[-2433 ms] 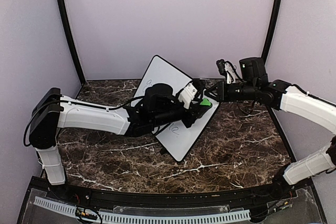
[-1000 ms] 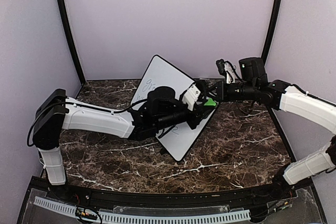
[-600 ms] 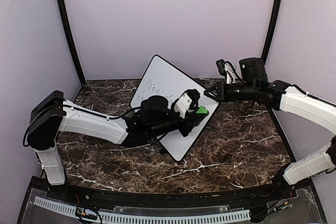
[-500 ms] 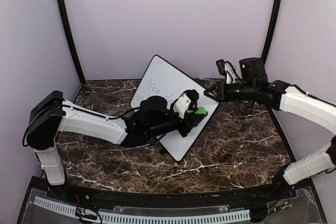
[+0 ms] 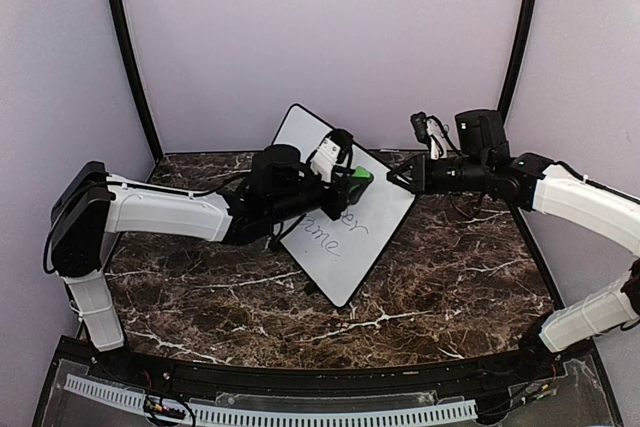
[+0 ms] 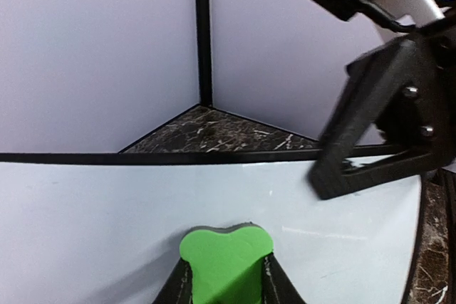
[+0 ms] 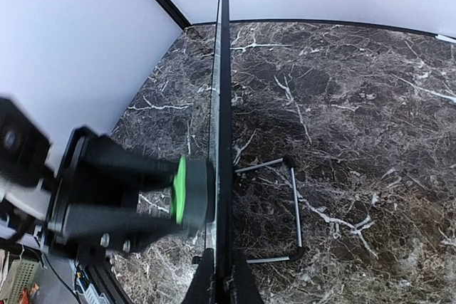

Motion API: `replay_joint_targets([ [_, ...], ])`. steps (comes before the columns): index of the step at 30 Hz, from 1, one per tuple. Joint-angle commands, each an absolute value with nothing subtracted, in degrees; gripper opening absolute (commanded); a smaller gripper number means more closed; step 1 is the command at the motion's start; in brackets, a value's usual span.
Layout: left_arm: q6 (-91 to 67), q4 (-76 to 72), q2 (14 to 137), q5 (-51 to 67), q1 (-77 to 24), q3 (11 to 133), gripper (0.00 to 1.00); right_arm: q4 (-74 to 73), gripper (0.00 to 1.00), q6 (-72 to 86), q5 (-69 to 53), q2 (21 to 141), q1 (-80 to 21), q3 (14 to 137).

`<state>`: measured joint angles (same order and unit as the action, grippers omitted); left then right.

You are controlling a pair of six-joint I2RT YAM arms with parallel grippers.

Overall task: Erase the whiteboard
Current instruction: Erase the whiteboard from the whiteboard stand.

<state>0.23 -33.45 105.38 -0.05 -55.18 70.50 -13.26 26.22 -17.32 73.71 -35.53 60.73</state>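
Left gripper [image 5: 351, 178] clamped on a green eraser [image 6: 225, 250], which is pressed flat against the whiteboard [image 5: 368, 232].
The right gripper [image 5: 401, 179] is pinched shut on the board's right edge, near the eraser. The left arm [image 5: 170, 212] crosses in front of the board's left corner and hides it. The board stands tilted on a wire stand [image 7: 292, 201] at the back middle of the marble table [image 5: 470, 267]. It is white with a thin black frame, and dark handwriting [image 5: 338, 231] shows on its lower part.

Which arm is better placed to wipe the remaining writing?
Left: left gripper holds the green eraser on the whiteboard, beside the writing; right gripper clamps the board's edge.
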Motion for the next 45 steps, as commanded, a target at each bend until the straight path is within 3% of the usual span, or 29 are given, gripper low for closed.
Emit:
replay_joint_targets([
  [1, -2.4, -28.5, 99.8, -0.4, -47.6, 68.0, 0.00, -17.3, 0.00, 23.5, -27.4, 74.4, -39.7, 60.4],
  [8, -3.7, -31.0, 95.1, 2.8, -34.0, 62.6, 0.00, -16.2, 0.00, 23.2, -28.6, 75.0, -39.7, 60.2],
  [16, -4.2, -32.5, 97.7, 12.1, -26.3, 62.9, 0.00, -18.1, 0.00, 22.7, -27.1, 74.6, -39.8, 60.9],
  [27, 4.3, -21.5, 106.2, 19.6, -23.0, 73.0, 0.00, -21.9, 0.00, 25.7, -27.7, 76.2, -39.6, 66.0],
  [45, 7.8, -20.8, 106.3, 22.2, -22.5, 64.1, 0.00, -23.7, 0.00, 23.7, -25.5, 76.5, -39.6, 66.6],
])
